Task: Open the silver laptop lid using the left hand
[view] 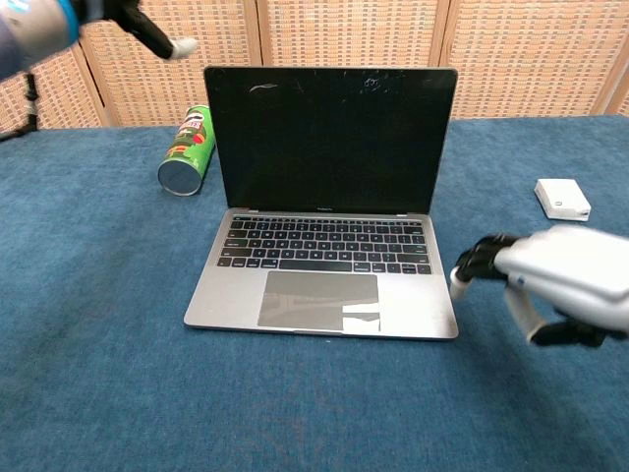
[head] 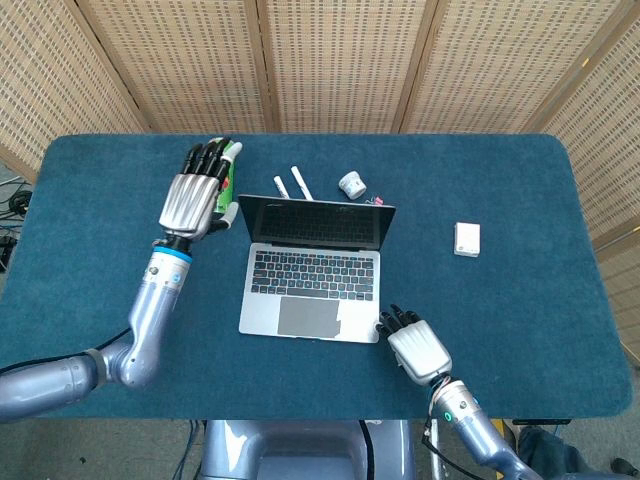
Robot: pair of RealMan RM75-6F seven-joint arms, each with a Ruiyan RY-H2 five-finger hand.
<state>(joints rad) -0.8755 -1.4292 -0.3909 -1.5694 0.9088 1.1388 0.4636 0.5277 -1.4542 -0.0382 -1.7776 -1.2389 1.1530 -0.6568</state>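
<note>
Left of laptop (head: 312, 268), flat, empty left hand (head: 193, 196)

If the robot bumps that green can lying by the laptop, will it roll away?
Probably. The green can lies on its side on the blue cloth, so its round body could roll sideways. The fuzzy cloth would likely slow it soon. It looks like a light snack tube, so even a gentle nudge might move it.

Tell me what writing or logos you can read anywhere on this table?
None can be read for certain.
Green can: a logo and printing on its side, too blurred to read.
Laptop: small marking under the screen and key legends, too small.
White box: no readable text.
</note>
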